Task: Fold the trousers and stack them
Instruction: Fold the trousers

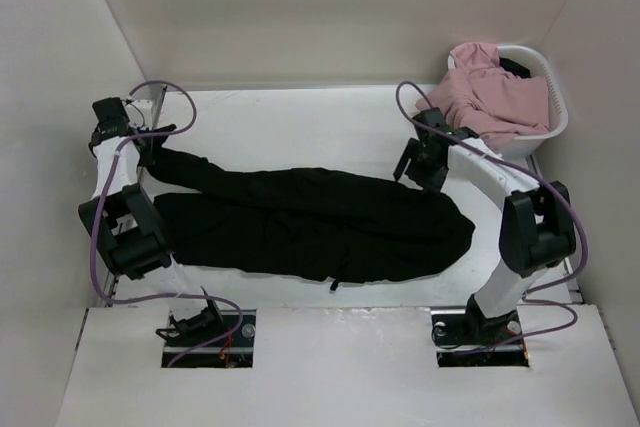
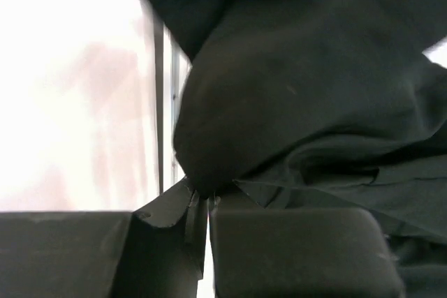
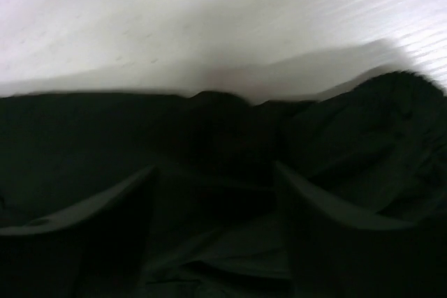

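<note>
Trousers [image 1: 310,222]: black, laid out lengthwise on the bench [image 1: 300,122]; the leg ends reach the left hand [image 1: 148,152], the waist end lies just under and nearside of the right hand [image 1: 415,172]; the drawstring [image 1: 335,285] trails off the near hem, between the two hands.

Left hand: closed, with a fold of the far leg's end pinched at its tips (wrist view); the cloth bulges directly above the pinch.

Right hand: fingers [image 3: 133,200] stand apart, with dark cloth between and beneath them; whether they bite on it cannot be told, as the view is dark and blurred.

Handling (judgement): soft, limp and light; no stiffness, so any part not held will sag and drag on the bench; the matte cloth should hold well in the pads, but a shallow pinch may catch one layer only; nothing fragile. Best holds are the cuff end at the left hand and the waistband edge at the right hand, both layers taken together.

Around:
- The near leg lies nearside of the left hand, not held and partly under that arm; likely to lag in a fold.
- A white basket [image 1: 555,107] of pink garments [image 1: 490,92] sits behind and outboard of the right hand, apart from the trousers; a wide swing that way could brush it.
- The side wall [image 1: 60,97] is close outboard of the left hand; little room there.
- A purple cable [image 1: 165,87] loops above the left hand, off the cloth.
</note>
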`<state>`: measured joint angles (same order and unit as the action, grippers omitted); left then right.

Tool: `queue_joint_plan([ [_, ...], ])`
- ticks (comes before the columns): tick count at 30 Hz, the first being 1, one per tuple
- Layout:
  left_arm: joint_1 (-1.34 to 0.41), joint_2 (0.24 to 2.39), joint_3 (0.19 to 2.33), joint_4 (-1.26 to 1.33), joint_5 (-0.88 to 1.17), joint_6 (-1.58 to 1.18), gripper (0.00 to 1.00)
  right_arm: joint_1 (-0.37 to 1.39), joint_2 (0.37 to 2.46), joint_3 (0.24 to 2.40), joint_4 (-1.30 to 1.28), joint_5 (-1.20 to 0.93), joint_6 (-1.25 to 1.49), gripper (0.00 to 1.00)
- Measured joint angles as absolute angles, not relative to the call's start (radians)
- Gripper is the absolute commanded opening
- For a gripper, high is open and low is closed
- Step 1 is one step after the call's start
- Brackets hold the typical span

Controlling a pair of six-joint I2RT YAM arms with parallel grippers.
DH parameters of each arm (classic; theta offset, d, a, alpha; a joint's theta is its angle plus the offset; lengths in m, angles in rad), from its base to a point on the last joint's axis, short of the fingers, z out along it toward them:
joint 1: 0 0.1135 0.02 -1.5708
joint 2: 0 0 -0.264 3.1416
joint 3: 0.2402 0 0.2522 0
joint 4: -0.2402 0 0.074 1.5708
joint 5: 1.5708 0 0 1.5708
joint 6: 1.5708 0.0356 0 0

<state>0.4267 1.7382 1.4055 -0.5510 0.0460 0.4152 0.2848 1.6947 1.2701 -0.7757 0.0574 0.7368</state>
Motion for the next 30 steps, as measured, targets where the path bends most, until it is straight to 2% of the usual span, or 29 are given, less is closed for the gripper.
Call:
queue_joint_plan([
  [5, 0.445, 1.728, 1.333, -0.545, 0.04, 0.415, 0.0, 0.375, 1.797, 1.317, -0.762, 0.099, 0.831, 0.95],
  [9, 0.457, 1.728, 1.302, -0.541, 0.041, 0.415, 0.0, 0.379, 1.91, 1.326, -0.757, 0.131, 0.91, 0.94],
  [10, 0.463, 1.728, 1.302, -0.538, 0.041, 0.413, 0.0, 0.378, 1.92, 1.345, -0.769, 0.136, 0.926, 0.89],
  [11, 0.471, 1.728, 1.301, -0.533, 0.042, 0.411, 0.0, 0.377, 1.925, 1.351, -0.771, 0.139, 0.94, 0.82],
  [12, 0.477, 1.726, 1.301, -0.526, 0.043, 0.41, 0.0, 0.374, 1.931, 1.358, -0.775, 0.143, 0.951, 0.69],
  [13, 0.484, 1.723, 1.297, -0.517, 0.046, 0.406, 0.0, 0.374, 1.939, 1.363, -0.777, 0.146, 0.962, 0.53],
  [15, 0.496, 1.712, 1.29, -0.508, 0.055, 0.397, 0.0, 0.373, 1.953, 1.374, -0.794, 0.157, 0.974, 0.14],
  [16, 0.503, 1.708, 1.29, -0.507, 0.062, 0.39, 0.0, 0.373, 1.955, 1.374, -0.795, 0.16, 0.985, 0.02],
  [21, 0.539, 1.7, 1.3, -0.497, 0.123, 0.33, 0.0, 0.376, 1.946, 1.389, -0.773, 0.226, 0.968, 0.0],
  [24, 0.549, 1.7, 1.347, -0.506, 0.179, 0.267, 0.0, 0.376, 1.872, 1.386, -0.736, 0.319, 0.921, 0.0],
  [28, 0.541, 1.693, 1.436, -0.5, 0.254, 0.192, 0.0, 0.382, 1.602, 1.271, -0.589, 0.432, 0.858, 0.0],
  [30, 0.54, 1.669, 1.445, -0.494, 0.284, 0.171, 0.0, 0.399, 1.443, 1.168, -0.509, 0.469, 0.851, 0.1],
])
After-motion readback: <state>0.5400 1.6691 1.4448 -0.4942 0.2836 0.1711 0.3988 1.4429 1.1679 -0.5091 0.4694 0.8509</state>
